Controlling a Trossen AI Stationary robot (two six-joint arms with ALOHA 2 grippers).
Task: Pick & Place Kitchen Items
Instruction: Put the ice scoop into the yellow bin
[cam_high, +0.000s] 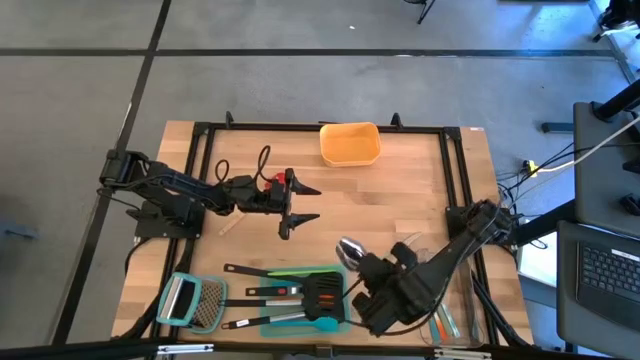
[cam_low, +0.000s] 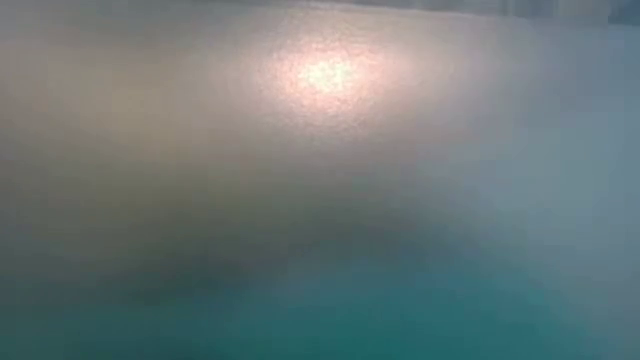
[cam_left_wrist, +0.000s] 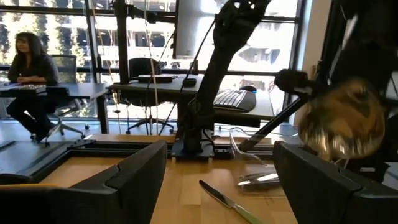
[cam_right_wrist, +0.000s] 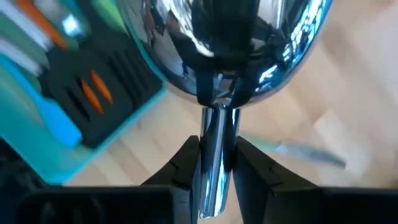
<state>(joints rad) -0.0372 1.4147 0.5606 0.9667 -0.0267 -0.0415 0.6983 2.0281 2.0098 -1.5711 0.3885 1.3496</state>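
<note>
My right gripper (cam_high: 362, 268) is shut on a silver scoop (cam_high: 351, 250) above the table's near middle. The scoop's shiny round bowl (cam_right_wrist: 224, 43) fills the right wrist view, and it shows blurred in the left wrist view (cam_left_wrist: 342, 118). A teal tray (cam_high: 290, 322) at the near edge holds black, orange, green and teal utensils (cam_high: 300, 292). My left gripper (cam_high: 303, 204) hovers open and level over the table's middle left with nothing between its fingers. A knife (cam_left_wrist: 227, 202) lies flat on the table in front of it. The low view shows only a blur. My right gripper pinches the scoop's slim handle (cam_right_wrist: 214, 155) between its two fingers (cam_right_wrist: 252, 165), just behind the bowl. The fingers come steeply from above and lie along the handle. The bowl sticks out beyond the fingertips, and the scoop is lifted clear of the table.
An orange container (cam_high: 350, 143) stands at the far middle. A flat grater with a light-blue handle (cam_high: 190, 300) lies at the near left. A clear container (cam_high: 450, 322) stands at the near right beside my right arm. Bare wood (cam_high: 400, 200) lies between the arms.
</note>
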